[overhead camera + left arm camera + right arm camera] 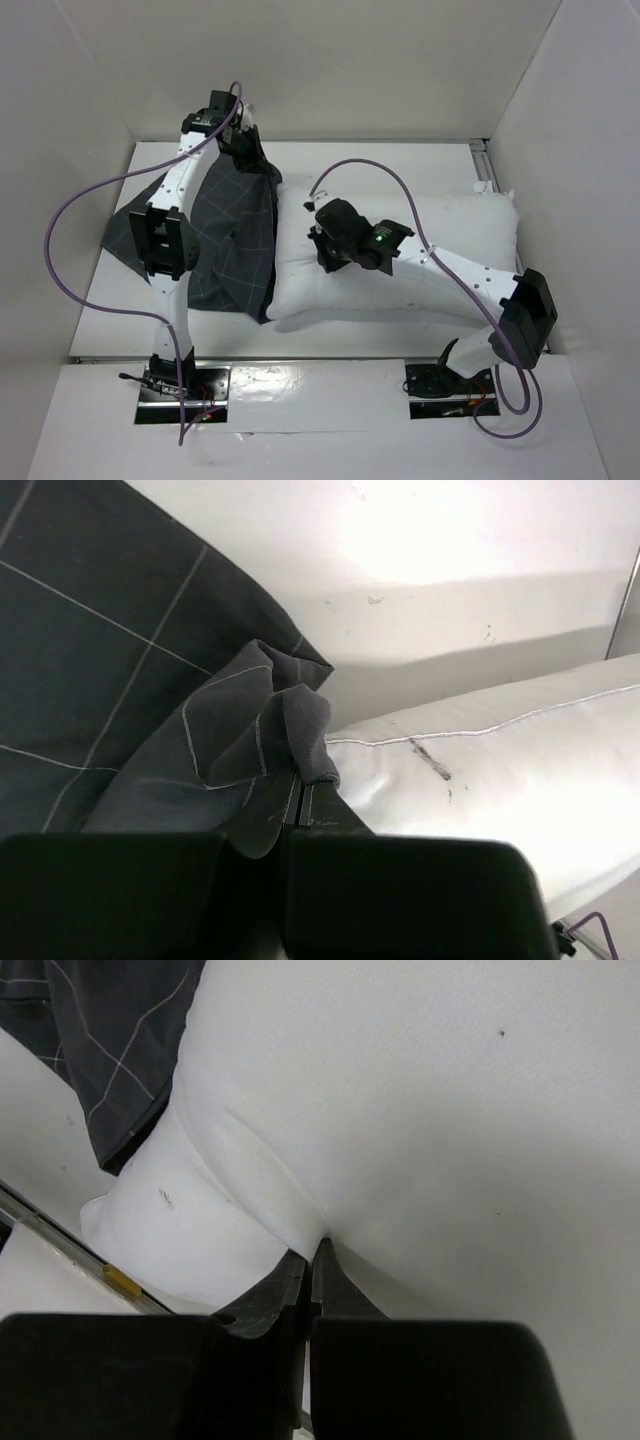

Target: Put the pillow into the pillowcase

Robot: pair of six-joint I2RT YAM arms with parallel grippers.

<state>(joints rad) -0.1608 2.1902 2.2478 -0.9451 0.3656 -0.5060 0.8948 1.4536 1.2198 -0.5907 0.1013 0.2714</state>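
Left fingers (310,815) clamp a bunched fold of the pillowcase (235,250) at its far corner. Right fingers (325,1270) pinch pillow (440,225) fabric near its left end. The pillowcase lies left on the table (105,315), its right edge touching the pillow, whose right end reaches the side rail (487,170).

The left arm (185,180) and right arm (465,270) are built of white links and black housings; each is fitted with a purple cable (46,248) (a green light (380,237) is lit at the right wrist); the left gripper (298,805) and right gripper (312,1257) are finished black.
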